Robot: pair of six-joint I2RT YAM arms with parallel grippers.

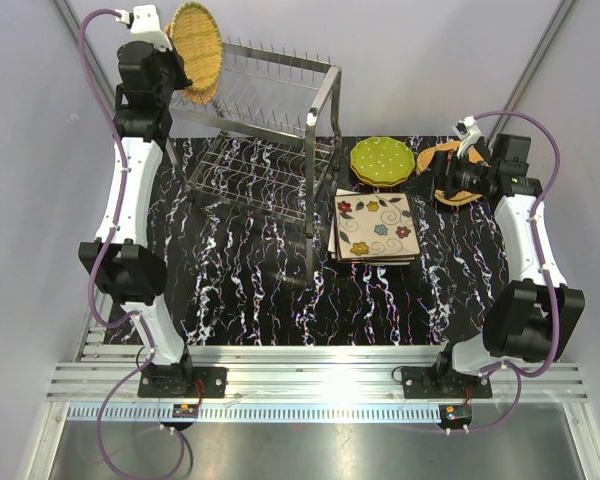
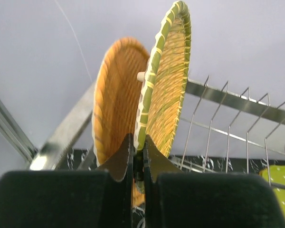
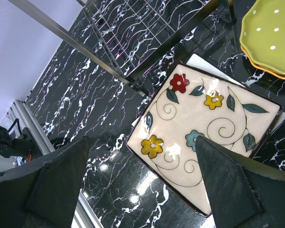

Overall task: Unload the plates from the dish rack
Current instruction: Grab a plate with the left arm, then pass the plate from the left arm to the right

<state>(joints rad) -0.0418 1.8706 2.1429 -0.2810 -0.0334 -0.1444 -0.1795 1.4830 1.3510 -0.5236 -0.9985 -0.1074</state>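
The steel wire dish rack [image 1: 265, 125] stands at the back left of the table. At its top left corner, my left gripper [image 1: 176, 76] [image 2: 138, 148] is shut on the green-edged rim of a woven wicker plate [image 1: 198, 45] [image 2: 170, 83] standing upright. A second, orange wicker plate [image 2: 115, 97] stands just behind it. On the table to the right lie a stack of square cream flowered plates [image 1: 374, 228] [image 3: 206, 128], green dotted plates [image 1: 382, 160] [image 3: 270, 33] and another wicker plate [image 1: 442, 158]. My right gripper [image 1: 446, 182] [image 3: 140, 147] hovers open above them, holding nothing.
The rack's upright prongs [image 2: 228, 118] run to the right of the held plate. A rack leg [image 3: 128, 78] and lower grid shelf [image 1: 255, 180] stand left of the square plates. The black marbled tabletop [image 1: 250, 290] stretches toward the arm bases.
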